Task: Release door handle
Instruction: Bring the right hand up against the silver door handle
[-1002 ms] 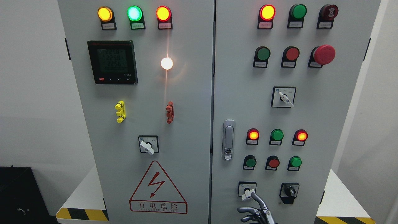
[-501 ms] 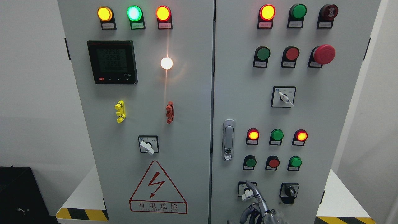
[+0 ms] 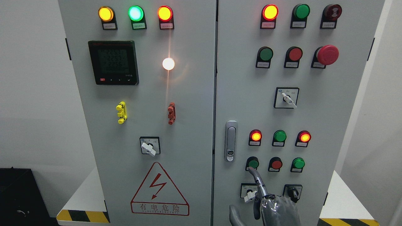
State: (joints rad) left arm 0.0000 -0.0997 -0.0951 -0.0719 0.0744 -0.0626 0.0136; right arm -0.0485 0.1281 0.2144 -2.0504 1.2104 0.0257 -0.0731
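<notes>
Two grey doors fill the cabinet, top and base cut off. On the right door's inner edge sits the door handle, untouched. Below it the right hand, wrist out of frame, holds nothing: one finger points up, tip just under a green button, partly masking a white selector switch.

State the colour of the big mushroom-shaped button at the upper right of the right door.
Red: the mushroom button shows clearly in the head view, the only view.
</notes>
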